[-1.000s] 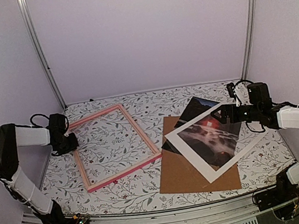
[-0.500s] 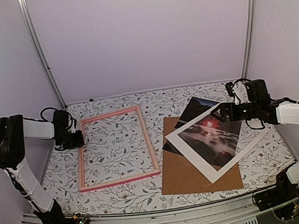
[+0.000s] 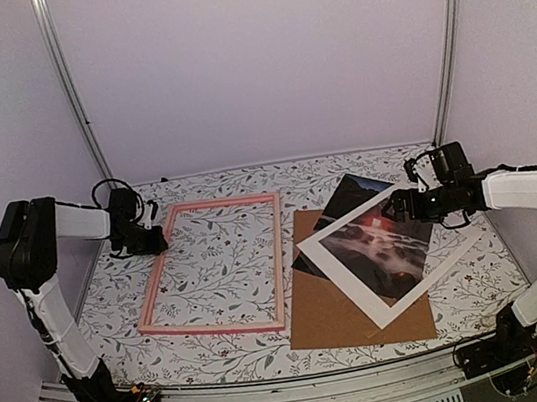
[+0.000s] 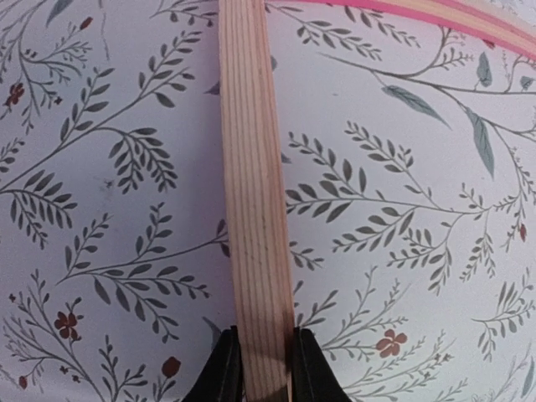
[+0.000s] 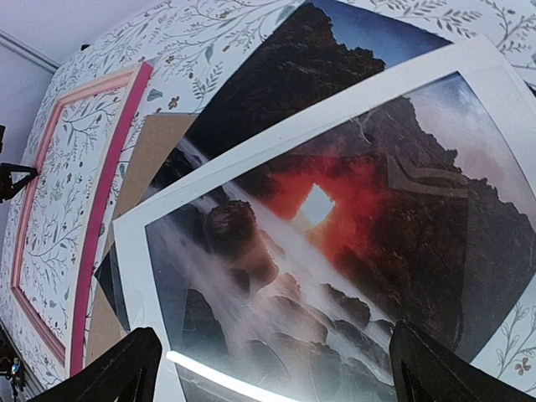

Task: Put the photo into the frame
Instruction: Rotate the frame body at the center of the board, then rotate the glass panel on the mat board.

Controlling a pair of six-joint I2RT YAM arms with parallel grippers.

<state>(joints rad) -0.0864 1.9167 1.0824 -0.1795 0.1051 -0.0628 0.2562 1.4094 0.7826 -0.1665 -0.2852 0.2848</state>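
Observation:
The pink frame (image 3: 279,260) lies flat on the floral table, left of centre. My left gripper (image 3: 156,241) is shut on its left rail near the far corner. In the left wrist view the wooden rail (image 4: 251,167) runs straight up from between the black fingertips (image 4: 224,373). The photo (image 3: 350,194) lies to the right, a dark landscape with a red sun, mostly showing through a white mat's window. My right gripper (image 3: 392,209) hovers open over the photo's (image 5: 276,75) red sun area, touching nothing; the frame (image 5: 107,184) shows at the left of that view.
A brown backing board (image 3: 332,323) lies under the photo and mat, its left edge close to the frame's right rail. White walls with metal posts (image 3: 70,89) close in the table at the back and sides.
My left gripper has moved right and back, swinging the frame clockwise; its right rail now lies beside the backing board. The right gripper has moved lower over the photo.

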